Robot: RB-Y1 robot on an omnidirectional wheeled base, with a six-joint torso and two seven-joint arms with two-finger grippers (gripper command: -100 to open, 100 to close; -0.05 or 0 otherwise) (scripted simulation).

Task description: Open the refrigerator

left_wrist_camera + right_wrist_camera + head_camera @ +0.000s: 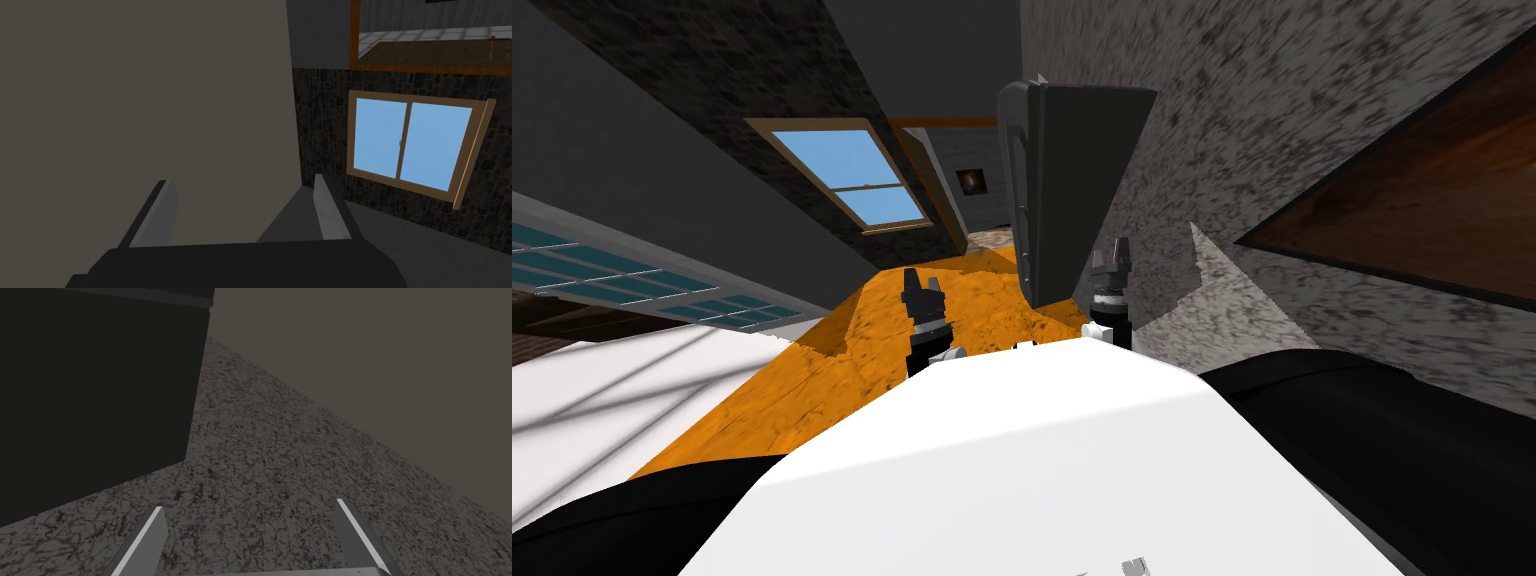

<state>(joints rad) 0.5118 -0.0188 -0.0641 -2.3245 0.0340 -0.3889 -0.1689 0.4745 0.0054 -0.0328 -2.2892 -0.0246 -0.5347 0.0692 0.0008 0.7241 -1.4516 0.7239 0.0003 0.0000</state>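
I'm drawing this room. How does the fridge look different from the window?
The fridge is dark grey and solid; the window is bright blue with a tan frame. The fridge stands on the orange floor, close ahead; the window sits in the dark stone wall, further off to the left. The window is split into two panes; the fridge's side is one plain face. Both have straight edges.

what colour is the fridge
The refrigerator is dark grey; it shows best in the head view.
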